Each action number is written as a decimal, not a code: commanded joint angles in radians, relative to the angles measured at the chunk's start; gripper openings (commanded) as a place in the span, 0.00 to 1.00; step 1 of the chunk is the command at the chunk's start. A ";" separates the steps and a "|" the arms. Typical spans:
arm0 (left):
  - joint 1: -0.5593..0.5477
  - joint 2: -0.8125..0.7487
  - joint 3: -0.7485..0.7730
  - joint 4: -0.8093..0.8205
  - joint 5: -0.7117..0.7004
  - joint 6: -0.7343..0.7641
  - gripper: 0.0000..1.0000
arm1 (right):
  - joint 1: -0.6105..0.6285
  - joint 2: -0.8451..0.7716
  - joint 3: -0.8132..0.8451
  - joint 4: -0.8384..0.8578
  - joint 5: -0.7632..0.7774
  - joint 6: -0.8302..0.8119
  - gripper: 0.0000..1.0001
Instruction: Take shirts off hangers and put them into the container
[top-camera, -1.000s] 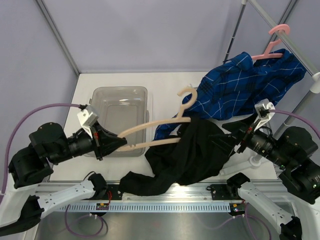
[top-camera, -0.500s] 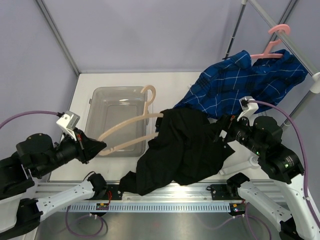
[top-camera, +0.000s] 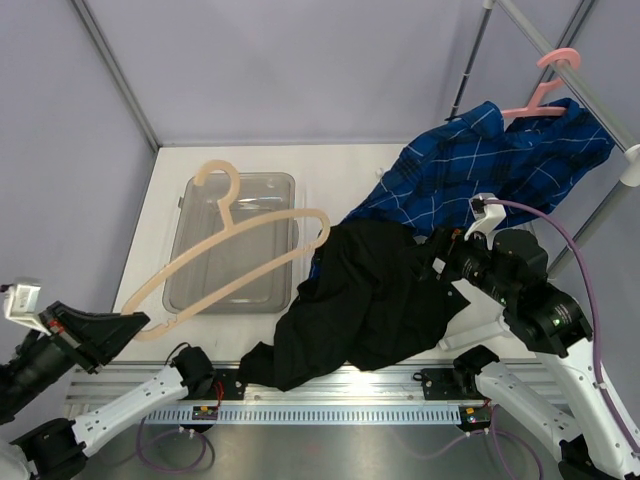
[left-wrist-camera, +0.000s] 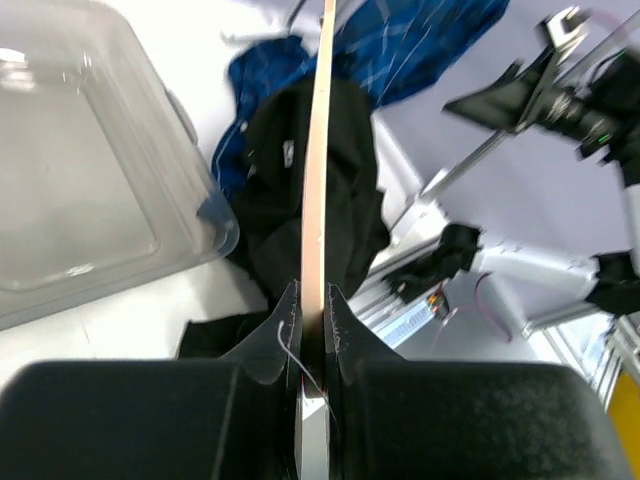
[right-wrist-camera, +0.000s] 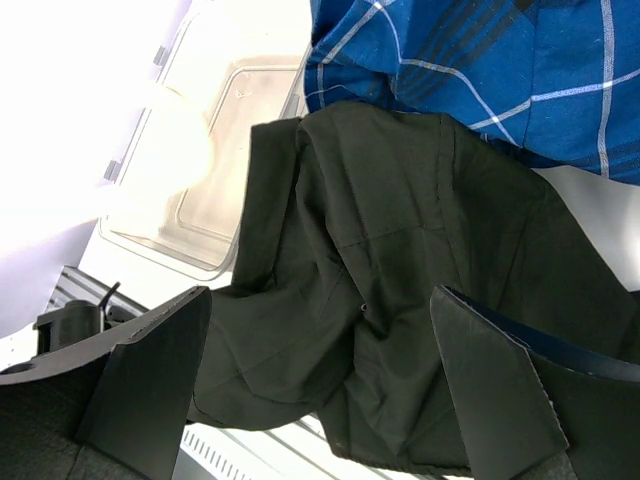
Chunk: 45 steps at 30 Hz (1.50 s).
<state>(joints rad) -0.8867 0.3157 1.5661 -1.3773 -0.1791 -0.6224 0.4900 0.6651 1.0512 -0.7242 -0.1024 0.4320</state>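
Left jaws pinch hanger (left-wrist-camera: 318, 160), right jaws wide

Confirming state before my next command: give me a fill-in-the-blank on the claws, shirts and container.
The left claw is ____ on the beige hanger.
The right claw stands ____ over the black shirt.
The number of shirts inside the container is ____.
Missing words: shut; open; zero.

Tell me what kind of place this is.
Probably a robot lab test cell, not a home: plain panel walls box in a white table, a slotted metal rail edges it, and a blue shirt hangs from a rack pole.
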 joint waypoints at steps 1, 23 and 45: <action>0.032 0.019 0.034 0.024 -0.037 0.001 0.00 | -0.001 0.001 0.003 0.051 0.009 0.008 0.99; 0.042 0.321 -0.199 0.961 0.516 0.173 0.00 | 0.022 -0.061 -0.474 0.315 -0.279 0.223 0.00; -0.152 1.155 0.262 0.968 0.489 0.352 0.00 | 0.156 0.015 -0.476 0.396 -0.181 0.225 0.00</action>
<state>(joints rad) -1.0267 1.3968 1.6844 -0.3897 0.3145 -0.3336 0.6277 0.6876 0.5690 -0.3801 -0.3126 0.6537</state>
